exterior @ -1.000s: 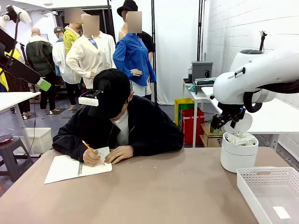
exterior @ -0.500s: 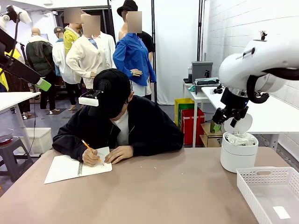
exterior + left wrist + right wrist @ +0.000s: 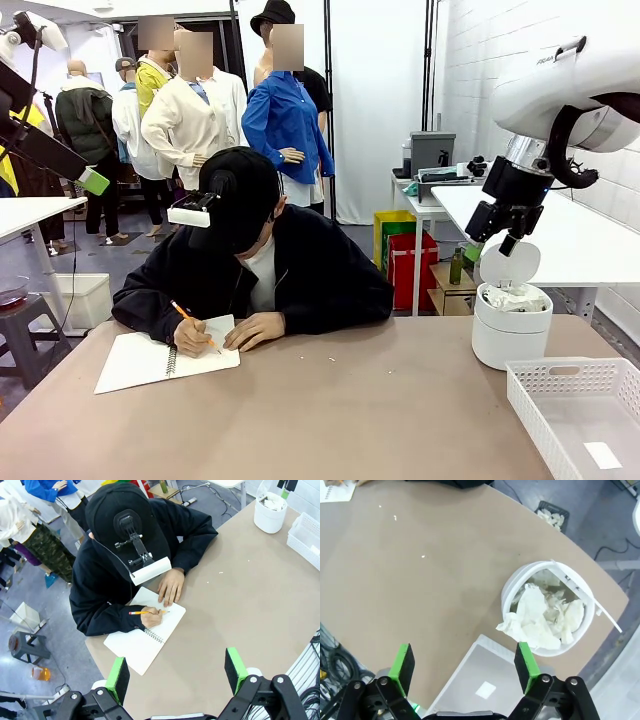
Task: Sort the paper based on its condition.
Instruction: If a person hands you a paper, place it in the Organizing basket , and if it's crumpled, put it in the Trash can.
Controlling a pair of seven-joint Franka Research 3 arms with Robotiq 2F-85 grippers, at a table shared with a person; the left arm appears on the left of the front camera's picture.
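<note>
Crumpled white paper (image 3: 540, 617) fills the round white bin (image 3: 506, 591), and one lump hangs over its near rim. A small flat paper slip (image 3: 485, 690) lies in the white basket (image 3: 462, 667) beside the bin. My right gripper (image 3: 464, 665) hangs high above the bin and basket, open, with nothing between its green pads. In the front view that gripper (image 3: 495, 238) is well above the bin (image 3: 511, 335) at the table's right. My left gripper (image 3: 176, 672) is open and empty, high over the near table edge.
A person at the far side writes with an orange pencil in a spiral notebook (image 3: 165, 360). The bin's lid (image 3: 510, 264) stands open behind it. Tiny white scraps (image 3: 395, 517) dot the brown table. The basket (image 3: 580, 415) takes up the near right corner.
My right arm has lifted up and to the right, away from just above the bin, still open. The person keeps writing.
</note>
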